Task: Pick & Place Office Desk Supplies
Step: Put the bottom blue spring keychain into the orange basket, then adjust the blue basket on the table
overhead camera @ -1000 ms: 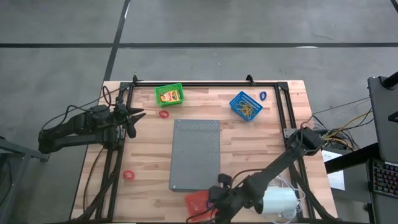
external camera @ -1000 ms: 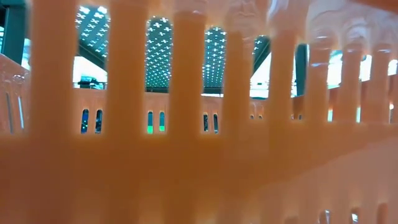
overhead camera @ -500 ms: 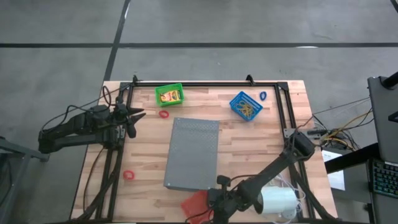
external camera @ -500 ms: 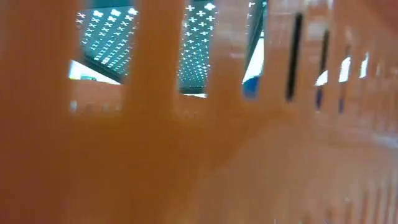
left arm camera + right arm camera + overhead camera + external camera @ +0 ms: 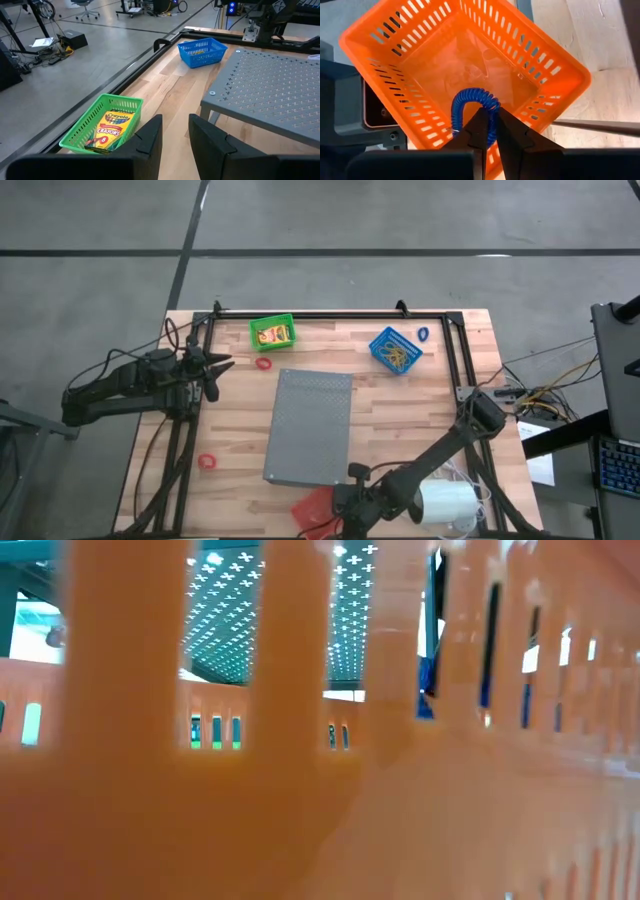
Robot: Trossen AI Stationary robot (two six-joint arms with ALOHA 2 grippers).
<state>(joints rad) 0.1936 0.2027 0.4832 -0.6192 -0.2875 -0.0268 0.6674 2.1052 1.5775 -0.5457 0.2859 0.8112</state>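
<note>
Blue ring (image 5: 470, 107) clamped by right gripper (image 5: 490, 131) over orange basket (image 5: 410, 55); visible only wrist view.

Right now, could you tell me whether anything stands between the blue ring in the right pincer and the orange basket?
Nothing visible: the right pincer holds the blue coiled ring directly over the open orange basket.

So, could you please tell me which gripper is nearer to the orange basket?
Right. The right gripper hangs directly above the orange basket, holding a blue coiled ring; the left gripper waits far across the table.

Grey slab (image 5: 310, 428) skewed; orange basket (image 5: 313, 508) shifted
</note>
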